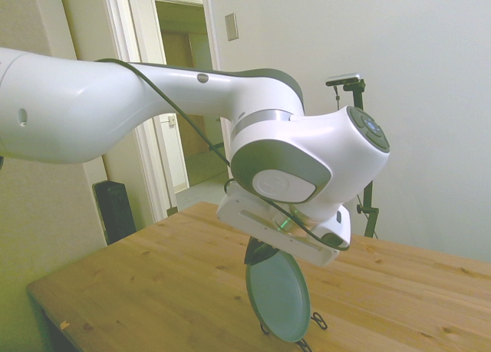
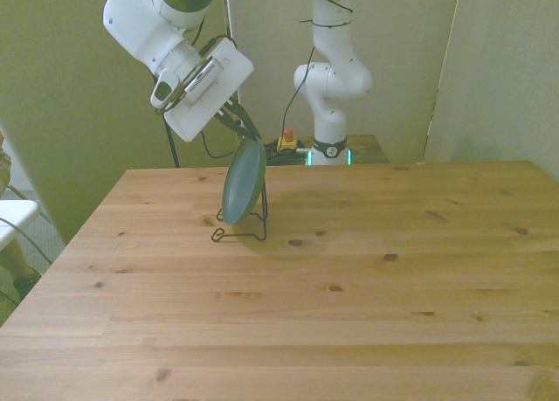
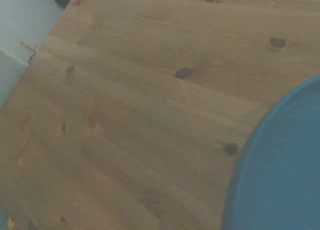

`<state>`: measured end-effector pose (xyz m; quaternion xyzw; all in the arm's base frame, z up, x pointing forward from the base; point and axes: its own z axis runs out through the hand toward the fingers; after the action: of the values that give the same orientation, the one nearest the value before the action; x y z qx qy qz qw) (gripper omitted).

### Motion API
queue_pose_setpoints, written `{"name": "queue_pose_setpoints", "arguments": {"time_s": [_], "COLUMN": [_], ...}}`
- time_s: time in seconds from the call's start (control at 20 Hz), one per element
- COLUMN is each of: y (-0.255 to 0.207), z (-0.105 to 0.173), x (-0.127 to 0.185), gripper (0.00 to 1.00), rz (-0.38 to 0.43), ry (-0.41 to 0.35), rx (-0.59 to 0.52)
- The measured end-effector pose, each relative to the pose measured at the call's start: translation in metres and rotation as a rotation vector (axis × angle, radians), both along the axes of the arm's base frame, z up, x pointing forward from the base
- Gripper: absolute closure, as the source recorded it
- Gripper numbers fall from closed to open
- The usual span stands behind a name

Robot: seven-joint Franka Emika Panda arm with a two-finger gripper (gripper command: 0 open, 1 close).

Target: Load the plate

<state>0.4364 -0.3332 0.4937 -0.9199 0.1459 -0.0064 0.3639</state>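
The teal-green plate stands on edge, tilted, in a thin black wire stand near the table's far edge, toward the front view's left. My gripper reaches down at a slant from the white housing, and its dark fingers are shut on the plate's top rim. From the side, the plate hangs under the gripper, with its lower edge at the stand's feet. Up close through the wrist camera, part of the plate shows over the wooden boards.
The wooden table stretches bare toward the near side. A second white robot arm stands behind the far edge. A white seat sits off the front view's left. A black box stands by the doorway.
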Motion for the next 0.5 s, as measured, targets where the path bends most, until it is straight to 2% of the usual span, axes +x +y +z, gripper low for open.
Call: {"name": "queue_pose_setpoints", "arguments": {"time_s": [0.5], "y": [-0.008], "z": [0.019], "x": [-0.014], "gripper": [1.00], "rz": [-0.039], "ry": [-0.061], "rx": [0.068]}}
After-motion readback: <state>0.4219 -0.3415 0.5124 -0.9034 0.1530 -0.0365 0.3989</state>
